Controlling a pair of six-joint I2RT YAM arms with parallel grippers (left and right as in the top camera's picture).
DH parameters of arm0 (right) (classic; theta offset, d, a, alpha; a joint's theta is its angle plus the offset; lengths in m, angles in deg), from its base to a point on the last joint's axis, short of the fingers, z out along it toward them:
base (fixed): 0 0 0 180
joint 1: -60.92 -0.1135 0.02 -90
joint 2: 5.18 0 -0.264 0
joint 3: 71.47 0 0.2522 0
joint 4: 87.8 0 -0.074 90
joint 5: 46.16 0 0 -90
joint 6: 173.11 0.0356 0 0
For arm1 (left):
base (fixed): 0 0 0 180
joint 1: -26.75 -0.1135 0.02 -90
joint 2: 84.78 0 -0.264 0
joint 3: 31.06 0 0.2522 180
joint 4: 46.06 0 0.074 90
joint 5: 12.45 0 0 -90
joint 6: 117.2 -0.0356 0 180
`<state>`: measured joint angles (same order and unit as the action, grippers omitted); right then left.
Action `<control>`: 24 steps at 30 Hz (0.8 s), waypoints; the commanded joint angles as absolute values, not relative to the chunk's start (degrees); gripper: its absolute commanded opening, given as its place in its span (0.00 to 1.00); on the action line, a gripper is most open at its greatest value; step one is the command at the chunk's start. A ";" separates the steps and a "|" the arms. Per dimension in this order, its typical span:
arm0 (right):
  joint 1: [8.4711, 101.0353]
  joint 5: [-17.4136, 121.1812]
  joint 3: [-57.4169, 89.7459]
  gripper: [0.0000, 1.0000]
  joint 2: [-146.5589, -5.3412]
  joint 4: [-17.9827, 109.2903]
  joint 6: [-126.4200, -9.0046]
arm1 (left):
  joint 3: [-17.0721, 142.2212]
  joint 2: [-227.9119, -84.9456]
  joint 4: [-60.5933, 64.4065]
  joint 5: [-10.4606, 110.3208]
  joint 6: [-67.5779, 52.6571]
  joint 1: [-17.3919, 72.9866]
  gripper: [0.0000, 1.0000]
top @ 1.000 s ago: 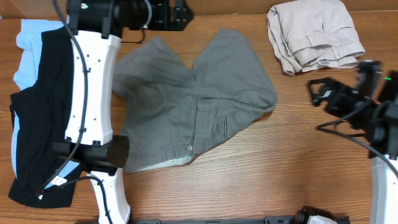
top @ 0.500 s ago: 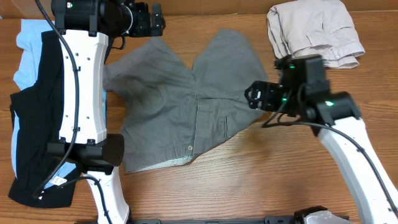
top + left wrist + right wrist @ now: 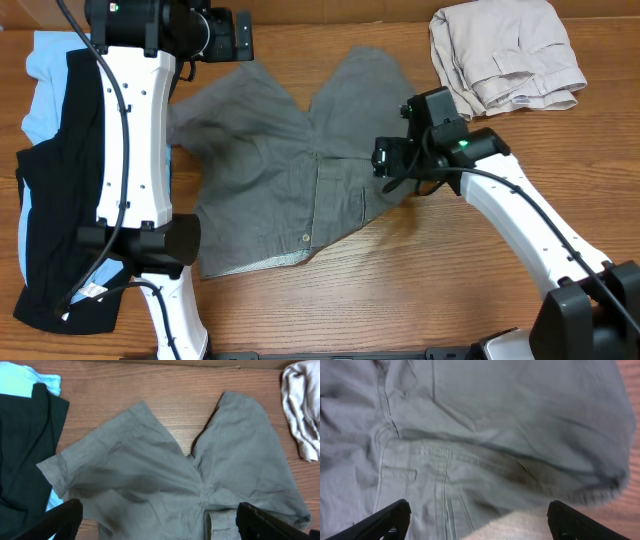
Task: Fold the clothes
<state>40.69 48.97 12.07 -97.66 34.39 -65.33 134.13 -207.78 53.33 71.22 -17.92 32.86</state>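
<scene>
The grey-taupe shorts (image 3: 290,160) lie spread on the wooden table, legs pointing to the back, waist button (image 3: 306,238) near the front. They fill about half of the left wrist view (image 3: 165,465) and most of the right wrist view (image 3: 480,425). My left gripper (image 3: 235,35) hovers open above the far edge of the shorts' left leg; its fingertips (image 3: 60,517) frame the cloth. My right gripper (image 3: 385,160) is open well above the right leg's front part, empty.
A folded beige garment (image 3: 505,55) lies at the back right. A black garment (image 3: 60,180) over a light blue one (image 3: 45,60) lies along the left edge. Bare wood (image 3: 430,280) spreads at the front right.
My right arm has swung in from the far right to over the shorts' right leg. My left gripper has shifted slightly left at the back. The shorts have not moved.
</scene>
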 commanded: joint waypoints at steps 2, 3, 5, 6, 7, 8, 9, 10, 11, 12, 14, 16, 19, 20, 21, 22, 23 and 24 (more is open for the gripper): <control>36.21 47.94 13.62 0.90 -99.39 39.52 -66.23 | 133.81 -210.75 53.46 72.20 -18.40 32.70 1.00; 35.22 47.92 13.62 0.90 -99.79 40.81 -66.71 | 133.81 -210.97 53.46 72.22 -18.40 32.73 1.00; 33.13 47.70 13.62 0.90 -101.25 43.65 -67.58 | 133.81 -211.61 53.46 72.22 -18.40 32.70 1.00; 31.95 47.68 13.64 0.90 -102.32 45.01 -68.50 | 133.81 -211.87 53.46 72.25 -18.42 32.70 1.00; 31.20 47.52 13.64 0.90 -103.02 45.77 -68.78 | 133.81 -212.04 53.48 72.22 -18.40 32.70 1.00; 30.07 47.50 13.64 0.90 -104.31 46.67 -69.70 | 133.81 -212.37 53.50 72.22 -18.40 32.70 1.00; 29.15 47.24 13.73 0.90 -105.36 46.93 -70.27 | 133.81 -212.57 53.52 72.25 -18.42 32.70 1.00; 28.25 46.96 13.95 0.90 -106.52 46.82 -71.25 | 133.81 -212.70 53.54 72.25 -18.42 32.70 1.00; 27.49 46.39 14.23 0.90 -107.48 46.52 -71.76 | 133.83 -212.94 53.59 72.25 -18.42 32.70 1.00; 26.52 45.58 14.65 0.90 -108.81 45.82 -72.89 | 133.81 -213.11 53.63 72.25 -18.40 32.70 1.00; 25.52 44.27 15.00 0.91 -109.95 45.10 -73.40 | 133.81 -213.36 53.63 72.20 -18.40 32.70 1.00; 24.62 43.57 15.32 0.91 -110.76 44.35 -73.99 | 133.83 -213.60 53.65 72.20 -18.40 32.70 1.00; 23.77 43.24 15.41 0.91 -110.98 44.00 -73.94 | 133.83 -213.79 53.78 72.20 -18.38 32.70 1.00; 23.64 43.22 15.41 0.90 -111.00 44.00 -73.94 | 133.83 -213.79 53.81 72.20 -18.38 32.70 1.00; 23.62 43.20 15.41 0.89 -111.00 43.96 -73.64 | 133.83 -213.79 53.81 72.20 -18.38 32.70 1.00; 23.64 43.00 15.43 0.88 -111.00 43.83 -73.31 | 133.83 -213.79 53.81 72.20 -18.38 32.70 1.00; 23.64 42.17 15.41 0.85 -111.00 43.48 -72.59 | 133.81 -213.79 53.81 72.20 -18.38 32.73 1.00; 23.64 41.23 15.41 0.83 -111.09 42.71 -72.41 | 133.81 -213.79 53.85 72.20 -18.38 32.73 1.00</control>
